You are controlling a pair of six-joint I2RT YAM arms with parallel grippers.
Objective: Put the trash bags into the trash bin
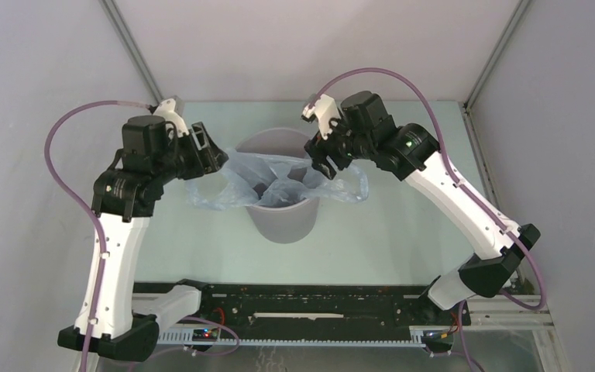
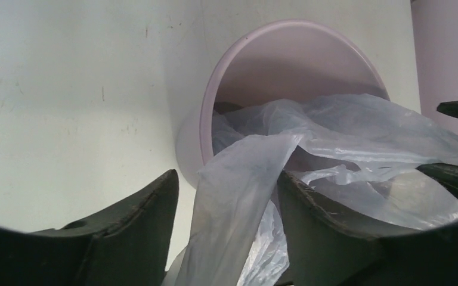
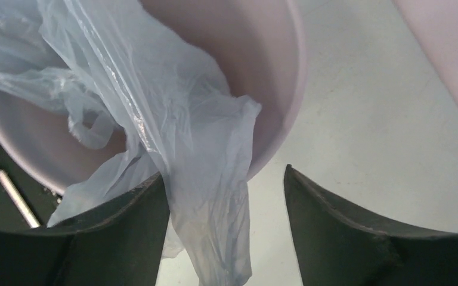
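The grey trash bin stands upright mid-table. The pale-blue trash bag lies crumpled over its mouth, one end spilling over the left rim and one over the right. My left gripper hovers at the left rim. In the left wrist view that gripper is open, a strip of bag hanging loose between its fingers, with the bin beyond. My right gripper is at the right rim. The right gripper is also open; the bag drapes over the bin and brushes the left finger.
A black rail with the arm bases runs along the near table edge. Grey enclosure walls and metal corner posts close in the back and sides. The pale tabletop surrounds the bin.
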